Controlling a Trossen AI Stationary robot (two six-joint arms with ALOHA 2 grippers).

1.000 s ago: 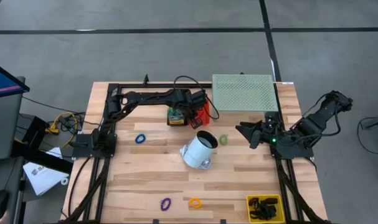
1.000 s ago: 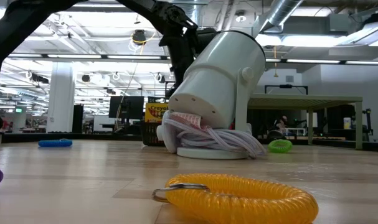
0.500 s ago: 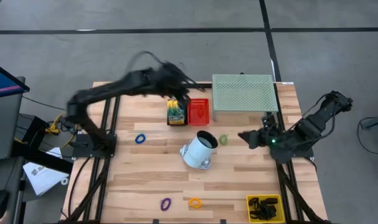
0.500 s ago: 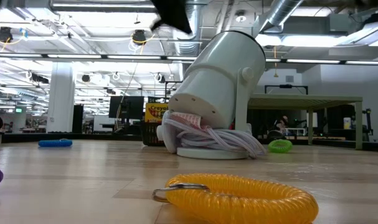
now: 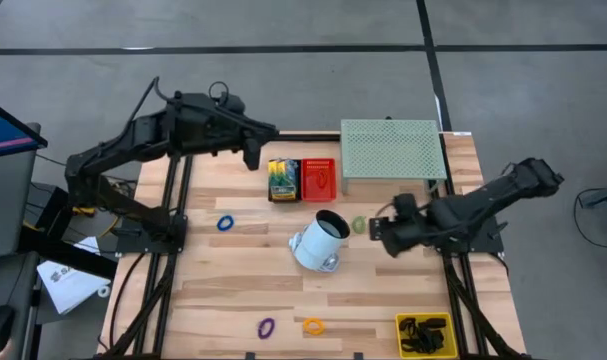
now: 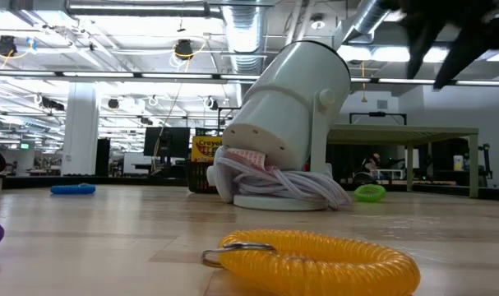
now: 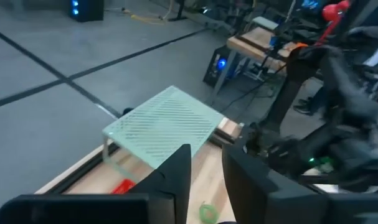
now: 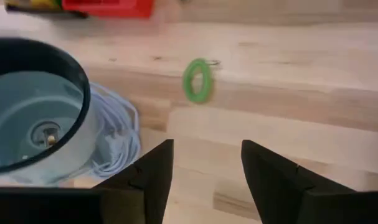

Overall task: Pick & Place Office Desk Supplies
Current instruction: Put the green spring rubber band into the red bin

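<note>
Camera overhead first: finding the left gripper (image 5: pixel 253 152) raised above the table's (image 5: pixel 383 290) back edge near the left corner, just beside the crayon box (image 5: pixel 282 180) and the red tray (image 5: pixel 319 178), probably hanging clear after a drop-off there. Spotting the right gripper (image 5: pixel 379 233) low over the middle of the table toward the right edge, pointing at the green ring (image 5: pixel 359 225) lying just beside the tipped white cup (image 5: pixel 318 242), likely lining up a pick. Noting the blue ring (image 5: pixel 225 223) toward the left edge, the purple ring (image 5: pixel 266 327) and orange ring (image 5: pixel 313 326) along the front edge, and black clips already sitting in the yellow bin (image 5: pixel 423 334) at the front right corner

Table-level camera: seeing the orange ring nearest, the white cup leaning on its bundled cord, the green ring lying flat behind it, nothing touching it

Left wrist camera: showing the left claw parted only a little, gripping nothing, looking out over the green mesh tray (image 7: pixel 164 124)

Right wrist camera: showing the right claw about half open and empty, framing the green ring but not yet around it, well apart from both fingers (image 8: pixel 273 174)
</note>
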